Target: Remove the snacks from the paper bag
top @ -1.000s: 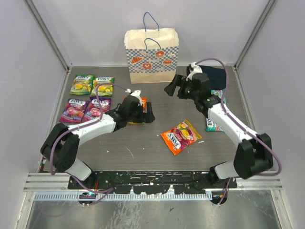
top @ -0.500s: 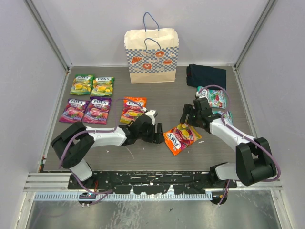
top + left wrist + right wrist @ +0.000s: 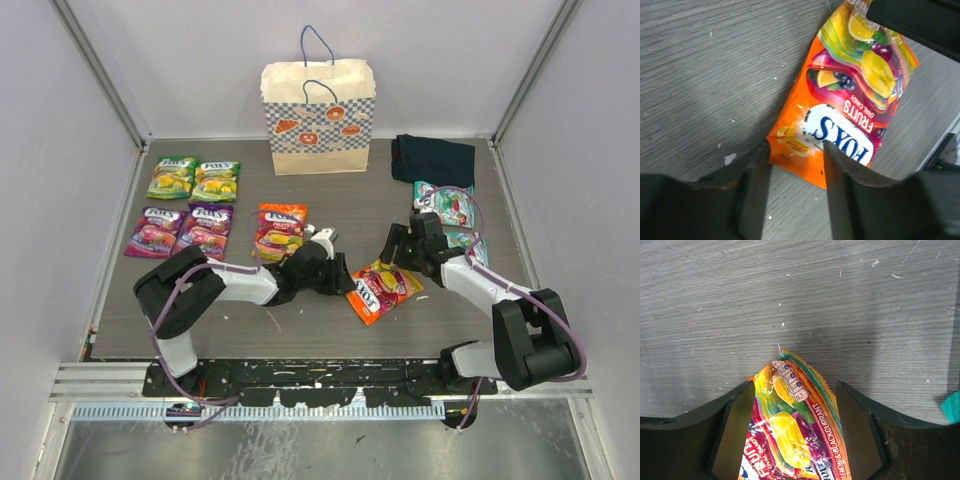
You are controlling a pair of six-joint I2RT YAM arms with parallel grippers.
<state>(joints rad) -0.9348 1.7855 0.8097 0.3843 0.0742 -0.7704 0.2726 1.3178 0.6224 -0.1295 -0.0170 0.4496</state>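
From above, the paper bag [image 3: 318,115] stands upright at the back of the bench [image 3: 330,200], with a navy cloth [image 3: 432,158] to its right. Out on the bench lie green-yellow pouches [image 3: 216,180], purple pouches [image 3: 205,228], an orange pouch [image 3: 281,229] and teal-white pouches [image 3: 447,205]. A second orange pouch [image 3: 383,290] lies tilted nearer the front, between the left gripper [image 3: 335,277] and the right gripper [image 3: 392,250], both low beside it. On the left wrist camera, that gripper's fingers [image 3: 757,190] stand apart with the pouch's lower corner between them. On the right wrist camera, the fingers [image 3: 737,430] are spread too, and the pouch's striped end lies between them.
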